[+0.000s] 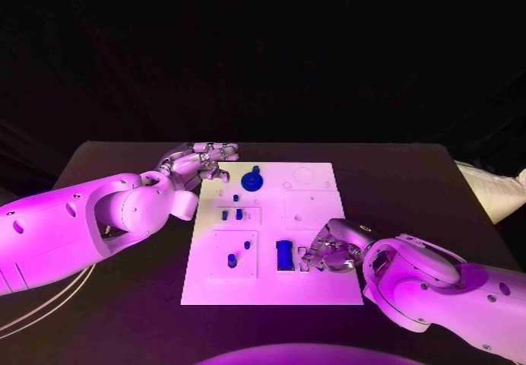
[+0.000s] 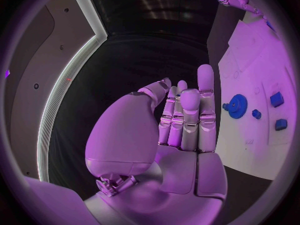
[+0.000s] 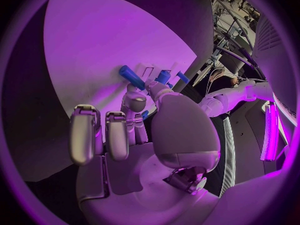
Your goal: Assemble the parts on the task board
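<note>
White task board (image 1: 312, 293) sits mid black worktop (image 1: 416, 175). Left robot hand (image 1: 206, 161) hovers at board's far-left corner, just beside the blue gear (image 1: 253, 180); wrist view shows its fingers (image 2: 187, 117) straight, close together, nothing in them, so released. Gear (image 2: 237, 105) stands on board near far edge. Small blue pieces (image 1: 231, 214) in mid-left section, two more blue bits (image 1: 232, 260) in near-left section. Right robot hand (image 1: 324, 251) hovers over board's near-right area, fingers bent next to the long blue block (image 1: 284, 255). Right wrist view: blue block (image 3: 132, 77) at fingertips (image 3: 137, 103); can't tell if it's actually grasped or just touched.
</note>
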Action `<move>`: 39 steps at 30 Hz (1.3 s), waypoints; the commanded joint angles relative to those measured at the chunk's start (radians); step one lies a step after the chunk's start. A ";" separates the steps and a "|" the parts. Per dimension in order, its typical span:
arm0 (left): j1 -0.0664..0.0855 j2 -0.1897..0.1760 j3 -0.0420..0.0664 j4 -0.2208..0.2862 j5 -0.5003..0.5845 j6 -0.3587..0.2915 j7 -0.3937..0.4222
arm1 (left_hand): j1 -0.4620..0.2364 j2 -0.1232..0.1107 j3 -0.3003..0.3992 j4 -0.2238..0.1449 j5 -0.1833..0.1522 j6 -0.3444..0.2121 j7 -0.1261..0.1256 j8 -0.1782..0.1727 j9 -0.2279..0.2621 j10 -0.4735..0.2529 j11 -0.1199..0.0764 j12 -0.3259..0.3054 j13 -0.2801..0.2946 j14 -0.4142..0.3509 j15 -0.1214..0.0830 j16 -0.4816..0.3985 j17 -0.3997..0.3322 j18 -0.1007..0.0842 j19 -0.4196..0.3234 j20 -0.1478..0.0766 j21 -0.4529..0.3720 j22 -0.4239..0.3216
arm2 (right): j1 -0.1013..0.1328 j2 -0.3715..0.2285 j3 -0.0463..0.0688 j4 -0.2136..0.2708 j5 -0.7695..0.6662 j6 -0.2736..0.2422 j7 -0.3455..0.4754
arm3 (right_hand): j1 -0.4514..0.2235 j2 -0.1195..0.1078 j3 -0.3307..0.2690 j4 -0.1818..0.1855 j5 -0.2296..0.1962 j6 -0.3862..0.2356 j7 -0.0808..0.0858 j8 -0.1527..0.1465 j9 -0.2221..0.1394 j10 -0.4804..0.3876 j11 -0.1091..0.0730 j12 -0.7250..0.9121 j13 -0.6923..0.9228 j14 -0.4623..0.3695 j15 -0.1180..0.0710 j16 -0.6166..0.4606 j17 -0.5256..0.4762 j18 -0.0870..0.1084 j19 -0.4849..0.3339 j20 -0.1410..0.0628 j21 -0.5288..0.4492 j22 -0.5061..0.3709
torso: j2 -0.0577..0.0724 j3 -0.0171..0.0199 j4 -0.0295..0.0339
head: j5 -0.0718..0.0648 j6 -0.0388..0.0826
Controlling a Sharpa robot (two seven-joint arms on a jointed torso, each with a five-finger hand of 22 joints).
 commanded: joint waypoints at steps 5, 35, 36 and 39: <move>0.000 0.002 0.001 0.004 -0.001 0.020 -0.003 | -0.004 0.002 -0.001 0.003 0.005 -0.006 0.001 0.006 -0.001 -0.009 0.000 0.006 -0.001 -0.005 0.000 0.003 -0.002 0.011 0.006 0.003 -0.006 -0.002 | -0.001 0.009 -0.001 -0.007 -0.009 0.046 -0.009 | 0.001 0.009 -0.008 0.001 0.006 0.006 -0.001 -0.004 0.001 0.006 0.000 0.002 0.002 0.085 -0.009 0.002 0.170 -0.016 0.008 0.001 0.000 0.000 | 0.000 0.0000 0.0008 | 0.000 0.000; 0.001 0.002 0.001 0.003 -0.002 0.022 -0.009 | -0.001 0.001 -0.001 0.000 0.005 -0.007 0.001 0.006 -0.001 -0.011 0.000 0.007 -0.002 -0.006 0.000 0.003 -0.005 0.011 0.006 0.002 -0.007 -0.002 | -0.001 0.000 0.000 0.004 0.012 -0.062 -0.002 | 0.090 0.116 -0.019 -0.018 -0.077 0.041 -0.023 0.018 0.018 0.039 -0.019 0.090 0.060 0.092 -0.024 0.026 0.201 -0.023 0.023 -0.011 0.025 0.037 | 0.000 0.0006 0.0001 | 0.003 -0.001; 0.001 0.002 0.001 0.003 -0.002 0.022 -0.009 | -0.001 0.001 -0.001 0.000 0.005 -0.007 0.001 0.006 -0.001 -0.011 0.000 0.007 -0.002 -0.006 0.000 0.003 -0.005 0.011 0.006 0.002 -0.007 -0.002 | -0.001 0.000 0.000 0.005 0.016 -0.065 -0.002 | 0.092 0.117 -0.018 -0.019 -0.078 0.042 -0.024 0.018 0.018 0.040 -0.019 0.093 0.062 0.092 -0.024 0.026 0.201 -0.023 0.023 -0.011 0.025 0.037 | 0.000 0.0006 0.0001 | 0.003 -0.001; 0.001 0.002 0.001 0.002 -0.002 0.023 -0.010 | -0.001 0.001 -0.001 0.000 0.005 -0.007 0.001 0.006 -0.001 -0.011 0.000 0.007 -0.002 -0.006 0.000 0.003 -0.005 0.011 0.006 0.002 -0.007 -0.002 | -0.001 -0.003 0.001 0.008 0.030 -0.070 -0.001 | 0.096 0.120 -0.016 -0.021 -0.079 0.044 -0.025 0.019 0.019 0.043 -0.020 0.101 0.067 0.092 -0.025 0.028 0.204 -0.024 0.024 -0.012 0.027 0.039 | 0.000 0.0003 0.0002 | 0.004 -0.002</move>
